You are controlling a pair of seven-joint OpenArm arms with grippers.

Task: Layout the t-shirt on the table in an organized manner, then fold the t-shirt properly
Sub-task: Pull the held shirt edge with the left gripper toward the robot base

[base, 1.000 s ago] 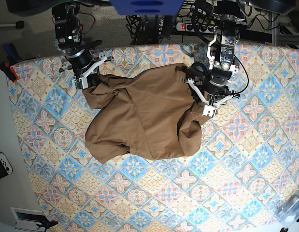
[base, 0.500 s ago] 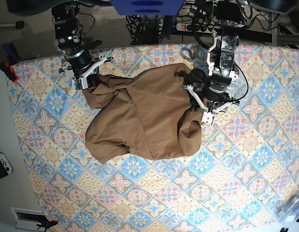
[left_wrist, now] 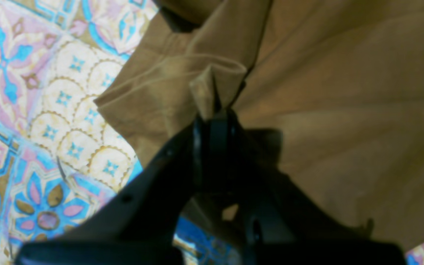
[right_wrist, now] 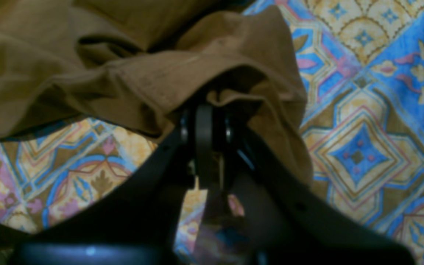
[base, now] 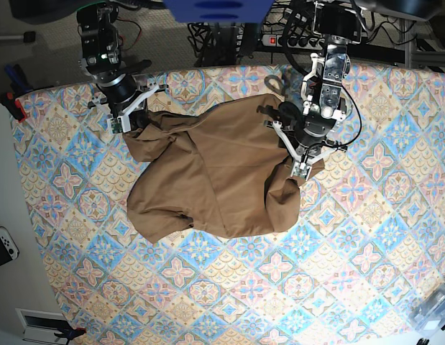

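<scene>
Gripping the t-shirt (base: 208, 172), both the left pincer (left_wrist: 212, 114) and right pincer (right_wrist: 204, 110) pinch its edges.

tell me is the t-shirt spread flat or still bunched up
Bunched up. The t-shirt lies rumpled on the table, with folds and curled edges, both ends pinched in closed jaws.

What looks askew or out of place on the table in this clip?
The t-shirt is what stands out: it lies bunched and creased at the far side of the table, not spread flat. The left gripper and right gripper each pinch a gathered fold of it. Nothing looks damaged.
</scene>
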